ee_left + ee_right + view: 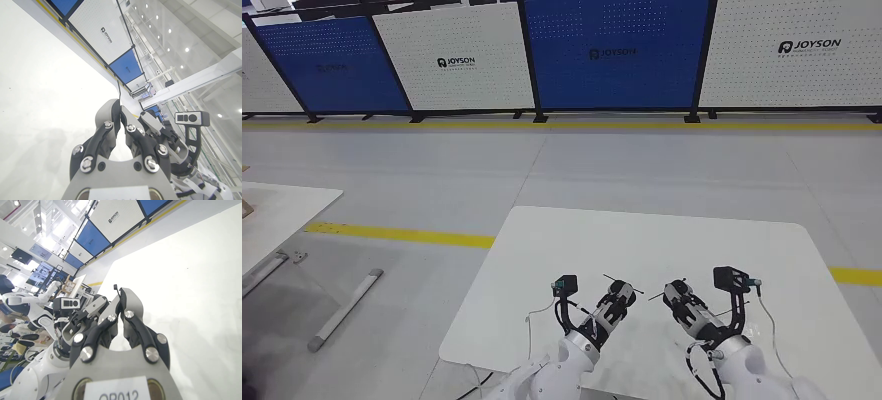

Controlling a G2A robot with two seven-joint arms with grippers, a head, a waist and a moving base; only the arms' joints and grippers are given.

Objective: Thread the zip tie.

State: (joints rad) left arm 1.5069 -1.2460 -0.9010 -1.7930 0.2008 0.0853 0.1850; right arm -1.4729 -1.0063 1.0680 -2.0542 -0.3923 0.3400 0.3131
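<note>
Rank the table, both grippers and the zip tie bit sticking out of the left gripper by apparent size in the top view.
1. the table, by far the largest
2. the left gripper and right gripper, alike in size, so not ranked apart
3. the zip tie, a thin black sliver at the left gripper's tip

The tie (pixel 119 91) vanishes between the left gripper's (pixel 119 111) closed jaws, with just a thin strap poking out. The right gripper (pixel 119 303) likewise hides all but thin ends on both sides (one tie or two cannot be told). From above, the tie is mere hairlines.
</note>
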